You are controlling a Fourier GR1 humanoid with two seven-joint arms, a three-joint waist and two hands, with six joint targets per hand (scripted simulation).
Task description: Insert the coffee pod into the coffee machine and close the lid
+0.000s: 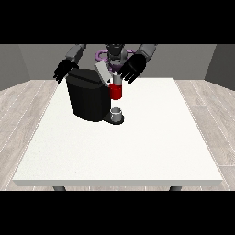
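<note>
Front view is showing the hand at the view's right holding the coffee pod beside the raised lid; the hand at the view's left is hanging relaxed, grasping nothing. The coffee machine is looking rigid and heavy; the lid is likely hinging lightly from its far edge.

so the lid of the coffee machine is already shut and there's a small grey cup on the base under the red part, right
Not quite. In the front view the lid of the coffee machine is still open, tilted up at an angle above the red part. The rest holds: a small grey cup sits on the base under the red part.
</note>
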